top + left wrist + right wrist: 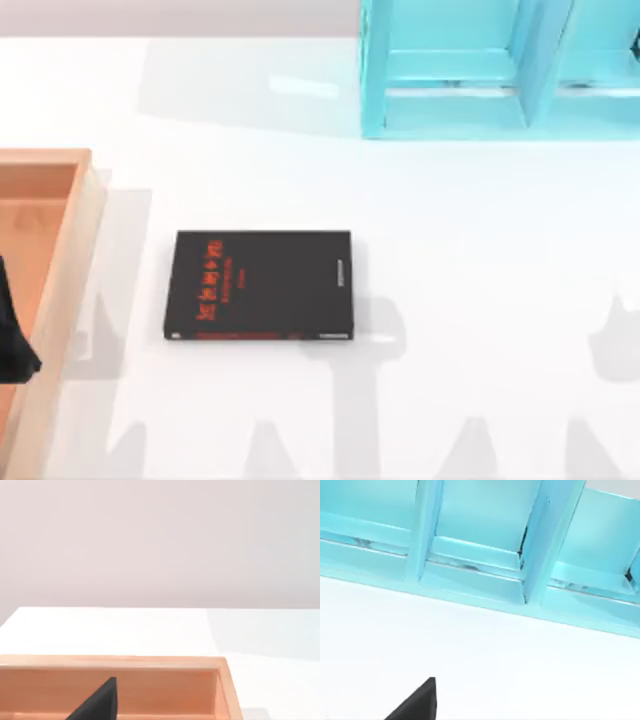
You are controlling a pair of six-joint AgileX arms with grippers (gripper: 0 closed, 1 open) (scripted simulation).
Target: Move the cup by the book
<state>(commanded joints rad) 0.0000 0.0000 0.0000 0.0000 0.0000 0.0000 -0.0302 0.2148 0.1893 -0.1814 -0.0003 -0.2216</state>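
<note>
1. Book [259, 286] lies flat on the desk [480, 300], left of centre; no cup is visible, so the task is at its very start.
2. Left arm [14, 345] sits over the wooden tray [62, 250] at the left edge; whether its fingers are apart cannot be told.
3. Teal shelf [450, 70] stands at the back right.
4. Next move, likely: locate the cup before any reach.

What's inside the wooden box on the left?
Inside the wooden box sits a dark part of the left arm. The box floor beneath that part is hidden, and its near end is cut off.
</note>
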